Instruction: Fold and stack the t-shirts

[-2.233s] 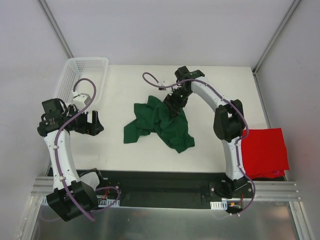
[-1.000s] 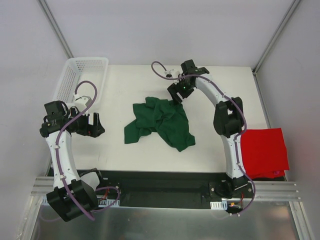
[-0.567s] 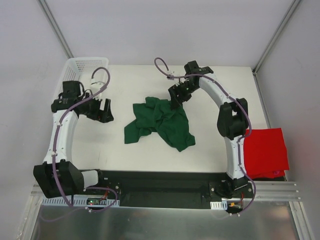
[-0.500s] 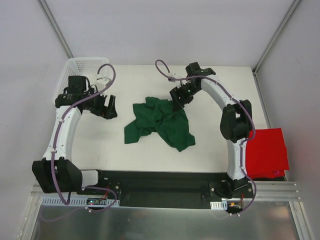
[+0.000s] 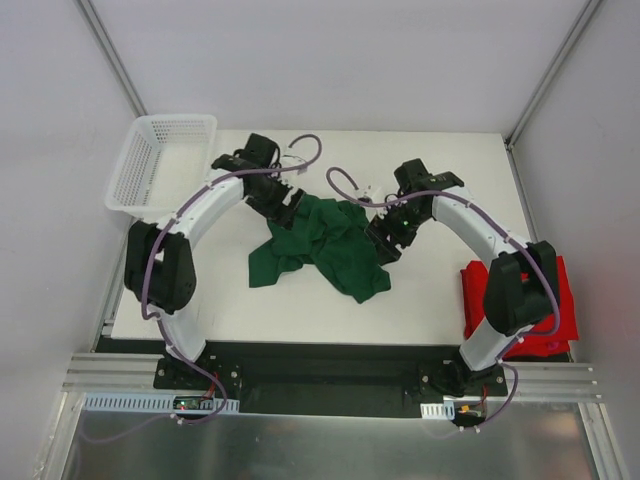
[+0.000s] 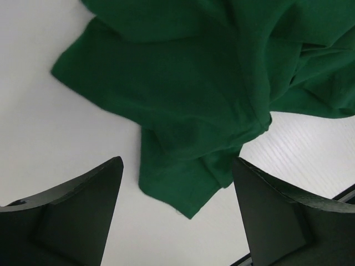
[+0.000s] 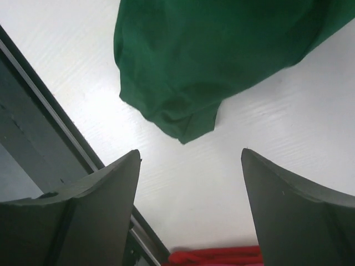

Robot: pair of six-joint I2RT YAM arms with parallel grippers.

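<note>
Peeking from behind right arm (image 5: 515,290), red t-shirt (image 5: 566,318)

Swung L arm (image 5: 215,195) off from basket (image 5: 175,120) over to green shirt (image 5: 330,245) far-left edge, w/ L fingers (image 6: 72,216) spread above cloth. Shifted R fingers (image 7: 83,216) from shirt's far edge to its right side, elbow now hiding part of red shirt (image 5: 565,290).

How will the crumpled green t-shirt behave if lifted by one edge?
The green t-shirt lies in soft overlapping folds, so it will probably hang limp and unfurl. Pushed, it would likely bunch up rather than slide whole across the smooth white table.
</note>
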